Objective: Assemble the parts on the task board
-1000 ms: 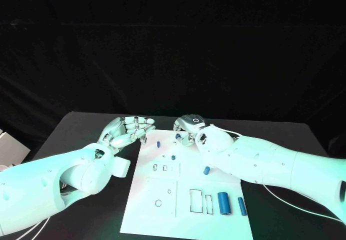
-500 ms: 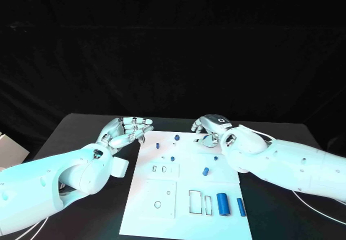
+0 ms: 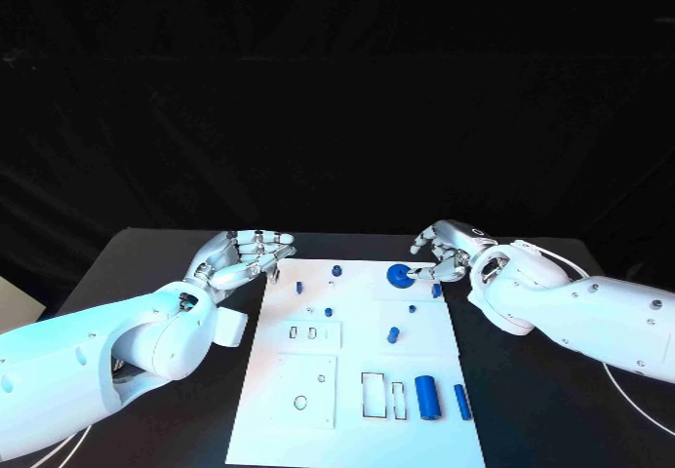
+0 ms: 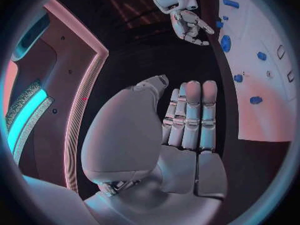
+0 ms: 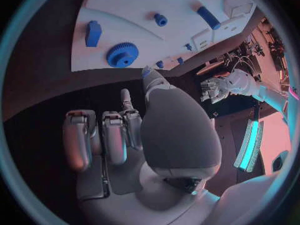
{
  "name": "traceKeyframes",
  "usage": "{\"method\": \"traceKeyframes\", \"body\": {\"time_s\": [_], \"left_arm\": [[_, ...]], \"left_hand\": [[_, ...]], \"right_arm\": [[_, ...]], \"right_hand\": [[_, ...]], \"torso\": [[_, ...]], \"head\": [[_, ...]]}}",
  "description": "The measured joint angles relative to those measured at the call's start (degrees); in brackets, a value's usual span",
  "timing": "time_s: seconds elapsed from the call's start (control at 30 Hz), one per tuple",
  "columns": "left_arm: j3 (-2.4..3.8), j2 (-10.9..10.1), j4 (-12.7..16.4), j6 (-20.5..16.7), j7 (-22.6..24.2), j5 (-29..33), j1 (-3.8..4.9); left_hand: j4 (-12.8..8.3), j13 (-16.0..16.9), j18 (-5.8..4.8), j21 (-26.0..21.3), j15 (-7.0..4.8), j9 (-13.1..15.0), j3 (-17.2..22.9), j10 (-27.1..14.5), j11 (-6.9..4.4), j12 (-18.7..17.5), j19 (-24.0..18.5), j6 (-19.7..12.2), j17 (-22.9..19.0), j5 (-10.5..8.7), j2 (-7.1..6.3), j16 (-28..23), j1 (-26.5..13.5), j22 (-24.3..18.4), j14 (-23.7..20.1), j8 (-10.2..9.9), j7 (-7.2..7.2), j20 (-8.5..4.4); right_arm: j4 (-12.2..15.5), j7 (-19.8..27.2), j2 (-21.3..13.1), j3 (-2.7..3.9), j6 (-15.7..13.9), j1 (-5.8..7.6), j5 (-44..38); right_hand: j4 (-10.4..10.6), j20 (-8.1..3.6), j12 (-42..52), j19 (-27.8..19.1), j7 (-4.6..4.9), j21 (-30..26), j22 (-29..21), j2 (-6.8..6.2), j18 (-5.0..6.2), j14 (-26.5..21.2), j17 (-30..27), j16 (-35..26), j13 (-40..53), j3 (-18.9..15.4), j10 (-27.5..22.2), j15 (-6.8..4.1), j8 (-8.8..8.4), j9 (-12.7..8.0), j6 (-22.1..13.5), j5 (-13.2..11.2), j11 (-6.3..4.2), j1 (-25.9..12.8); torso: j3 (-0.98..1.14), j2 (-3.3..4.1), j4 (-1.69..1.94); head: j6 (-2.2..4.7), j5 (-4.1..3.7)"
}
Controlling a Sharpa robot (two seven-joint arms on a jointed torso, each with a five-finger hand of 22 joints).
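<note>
Matt white task board (image 3: 317, 390) carries glossy blue plastic parts (image 3: 427, 397); the table (image 3: 548, 409) is matt black.

White smooth-shelled arms, silver segmented left hand (image 3: 249, 252), right hand (image 3: 448, 251)

One task board (image 3: 317, 390), two hands (left (image 3: 251, 255), right (image 3: 448, 255)), one blue gear (image 3: 400, 275).

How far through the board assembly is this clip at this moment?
Early to mid. A blue gear sits on the task board near its far edge, beside the right hand, which holds nothing. The left hand waits off the board's corner, also holding nothing. Two blue cylinders lie loose near the rectangular slots, so those look left.
</note>
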Motion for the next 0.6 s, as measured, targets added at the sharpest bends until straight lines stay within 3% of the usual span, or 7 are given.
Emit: {"method": "traceKeyframes", "body": {"time_s": [0.03, 0.07, 0.37, 0.47, 0.6], "left_arm": [[0.00, 0.01, -0.02, 0.01, 0.00, 0.00, 0.00], [0.00, 0.02, -0.04, 0.02, 0.00, 0.01, 0.00], [0.00, 0.14, -0.22, 0.10, 0.00, 0.04, -0.02], [0.00, 0.19, -0.26, 0.12, 0.00, 0.05, -0.02], [-0.01, 0.23, -0.31, 0.13, 0.00, 0.06, -0.02]], "left_hand": [[0.00, 0.00, 0.00, 0.00, 0.00, 0.00, 0.00, 0.00, 0.00, 0.00, 0.00, 0.00, 0.00, 0.00, 0.00, 0.00, 0.00, 0.01, 0.00, 0.00, 0.00, 0.00], [0.00, 0.00, 0.00, 0.00, 0.00, 0.00, 0.00, 0.00, 0.00, 0.00, 0.00, 0.00, 0.00, 0.00, 0.00, 0.00, 0.00, 0.02, 0.00, 0.00, 0.00, 0.00], [0.00, 0.08, 0.01, 0.66, 0.00, 0.12, 0.00, 0.00, 0.00, 0.00, 0.52, 0.00, -0.09, 0.00, 0.00, 0.26, 0.00, 0.79, 0.00, 0.00, 0.00, 0.11], [0.00, 0.08, 0.01, 0.66, 0.00, 0.12, 0.00, 0.00, 0.00, 0.00, 0.52, 0.00, -0.09, 0.00, 0.00, 0.26, 0.00, 0.82, 0.00, 0.00, 0.00, 0.11], [0.00, 0.07, 0.00, 0.66, 0.00, 0.12, 0.00, 0.00, 0.00, 0.00, 0.52, 0.00, -0.09, 0.00, 0.00, 0.26, 0.00, 0.82, 0.00, 0.00, 0.00, 0.11]], "right_arm": [[-0.35, -0.01, 0.03, 0.00, 0.16, 0.00, 0.41], [-0.68, -0.03, 0.12, 0.00, 0.33, 0.00, 0.78], [-3.49, -0.60, 2.79, -0.08, 1.29, -0.29, 2.86], [-4.32, -0.81, 3.76, -0.14, 1.44, -0.44, 3.33], [-5.24, -1.05, 4.89, -0.26, 1.57, -0.67, 3.80]], "right_hand": [[0.01, 0.03, 0.59, 0.00, 0.08, 0.26, 0.00, 0.11, -0.05, -0.06, 0.00, 0.10, 0.01, -0.28, 0.01, 0.10, 0.00, 0.01, -0.09, 0.00, 0.01, 0.11], [0.01, 0.40, 1.03, 0.02, 0.00, 0.36, 0.00, 0.11, -0.77, 0.13, 0.00, 0.10, 0.02, -0.29, 0.04, 0.29, 0.01, 0.01, -0.27, 0.00, 0.04, 0.11], [0.09, 0.40, 3.17, 0.00, 0.39, 2.66, -0.01, 0.64, -0.81, -0.08, -0.01, 0.55, 0.02, -1.16, 0.22, 0.49, 0.46, 0.14, -0.78, 0.00, 0.22, 0.64], [0.09, 0.81, 3.17, 0.00, 0.40, 2.86, -0.01, 0.64, -1.69, 0.12, -0.01, 0.54, 0.02, -1.16, 0.29, 0.68, 0.45, 0.14, -0.79, 0.00, 0.30, 0.64], [0.09, 0.81, 3.17, 0.00, 0.40, 2.88, -0.01, 0.64, -1.68, 0.11, -0.01, 0.54, 0.01, -1.16, 0.29, 0.68, 0.45, 0.14, -0.79, 0.26, 0.31, 0.64]], "torso": [[0.00, 0.00, 0.01], [0.00, 0.00, 0.03], [-0.10, 0.08, 0.10], [-0.13, 0.09, 0.14], [-0.18, 0.09, 0.14]], "head": [[-0.03, -0.04], [-0.05, -0.08], [-0.25, -0.08], [-0.33, -0.04], [-0.38, 0.01]]}}
